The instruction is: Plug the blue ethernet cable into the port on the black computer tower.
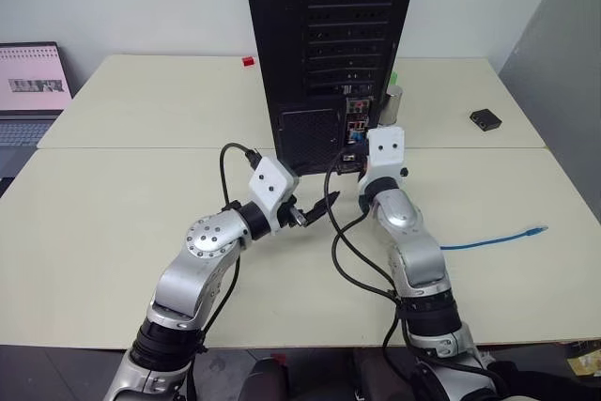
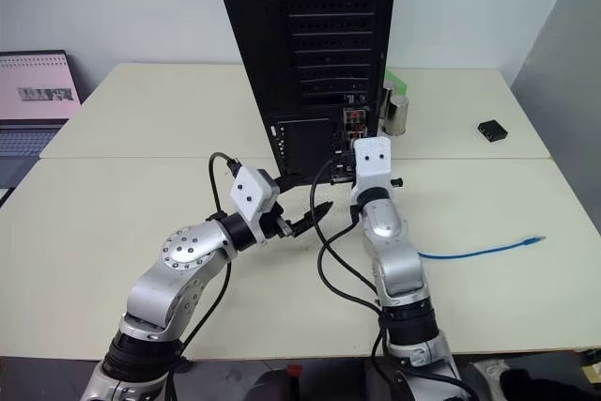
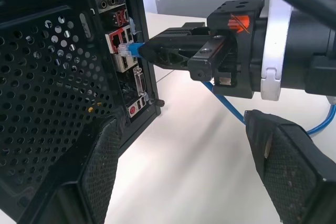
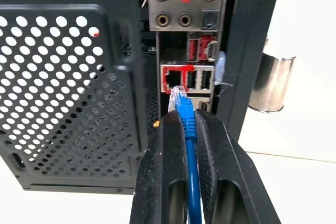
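Scene: I stand at a pale table (image 1: pixel 141 194), facing the rear panel of the black computer tower (image 1: pixel 324 44), which stands upright on it.
Right gripper (image 4: pixel 186 121): my two black fingers are pinched tight around the blue ethernet cable (image 4: pixel 190 145), just behind its clear plug.
Plug position: the tip sits just below the red-framed port (image 4: pixel 172 80), very near but not yet seated, as far as I can judge.
Cable run: the rest trails back past my right arm and lies loose on the table, ending at its far plug (image 1: pixel 537 229).
Left gripper (image 2: pixel 317 213): fingers spread wide, holding nothing, hovering near the tower's base.
Handling: the cord looks light and floppy, and the plug small, stiff, likely fragile at its latch tab; gripping close behind the plug suits steering it.
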Controlling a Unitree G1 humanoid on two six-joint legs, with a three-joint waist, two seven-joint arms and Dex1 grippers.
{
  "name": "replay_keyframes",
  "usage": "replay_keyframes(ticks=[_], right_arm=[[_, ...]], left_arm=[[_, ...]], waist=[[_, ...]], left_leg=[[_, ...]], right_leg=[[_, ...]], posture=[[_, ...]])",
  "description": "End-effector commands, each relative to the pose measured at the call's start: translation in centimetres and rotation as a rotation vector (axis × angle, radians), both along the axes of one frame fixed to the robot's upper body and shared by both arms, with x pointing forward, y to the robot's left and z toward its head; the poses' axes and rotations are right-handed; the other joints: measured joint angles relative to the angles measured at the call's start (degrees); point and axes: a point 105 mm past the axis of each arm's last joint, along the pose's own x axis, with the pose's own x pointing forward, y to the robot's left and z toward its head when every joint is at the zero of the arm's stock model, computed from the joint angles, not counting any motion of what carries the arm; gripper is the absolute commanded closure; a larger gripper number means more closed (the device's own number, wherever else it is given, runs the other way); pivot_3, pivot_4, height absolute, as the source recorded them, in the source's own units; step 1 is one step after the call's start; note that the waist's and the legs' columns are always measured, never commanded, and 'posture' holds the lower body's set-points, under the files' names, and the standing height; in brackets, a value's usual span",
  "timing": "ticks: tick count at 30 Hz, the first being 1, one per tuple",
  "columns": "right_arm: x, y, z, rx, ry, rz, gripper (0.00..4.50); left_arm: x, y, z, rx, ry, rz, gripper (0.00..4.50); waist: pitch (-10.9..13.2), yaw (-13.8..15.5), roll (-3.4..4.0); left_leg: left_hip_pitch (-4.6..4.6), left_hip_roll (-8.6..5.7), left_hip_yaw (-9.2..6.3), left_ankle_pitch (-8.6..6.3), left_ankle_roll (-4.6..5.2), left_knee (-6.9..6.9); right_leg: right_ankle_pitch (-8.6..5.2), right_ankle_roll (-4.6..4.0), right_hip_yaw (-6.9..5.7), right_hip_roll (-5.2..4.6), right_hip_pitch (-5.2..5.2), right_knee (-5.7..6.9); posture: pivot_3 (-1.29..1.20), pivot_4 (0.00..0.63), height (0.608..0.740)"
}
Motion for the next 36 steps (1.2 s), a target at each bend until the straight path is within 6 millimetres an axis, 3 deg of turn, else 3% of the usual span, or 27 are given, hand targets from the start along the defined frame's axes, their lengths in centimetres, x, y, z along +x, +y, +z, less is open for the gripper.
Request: replay_keyframes(ticks=[1, 4, 23, 36], right_arm=[[-0.2, 0.6, 2.6, 0.02, -0.087, 0.019, 4.5], [-0.3, 0.8, 3.3, 0.008, -0.111, 0.03, 4.5], [-0.6, 2.2, 2.5, -0.047, -0.095, 0.1, 4.5], [-0.4, 2.3, 3.8, 0.053, -0.06, 0.071, 4.5]], left_arm=[[-0.1, 0.0, 1.4, -0.015, -0.06, -0.004, 0.66], [-0.1, 0.0, 1.4, -0.015, -0.06, -0.004, 0.66], [-0.1, 0.0, 1.3, -0.013, -0.061, -0.002, 0.66], [0.2, 0.8, 1.4, -0.01, -0.057, 0.035, 0.66]], waist=[[0.0, 0.0, 0.0], [0.0, 0.0, 0.0], [0.0, -0.3, 0.01], [0.0, -0.2, 0.01]], left_leg=[[0.0, 0.0, 0.0, 0.0, 0.0, 0.0], [0.0, -0.01, 0.01, 0.0, 0.0, 0.01], [0.01, 0.02, 0.07, 0.0, 0.0, -0.01], [-0.02, 0.02, 0.06, 0.0, 0.0, -0.03]], right_leg=[[0.0, 0.0, 0.01, 0.0, 0.0, 0.0], [0.0, 0.0, 0.02, 0.0, 0.0, 0.01], [0.0, 0.0, 0.09, 0.01, -0.06, 0.02], [0.0, 0.0, 0.08, 0.01, -0.08, 0.01]], posture=[[0.0, 0.15, 0.74], [0.0, 0.15, 0.74], [0.0, 0.15, 0.74], [0.0, 0.15, 0.74]])
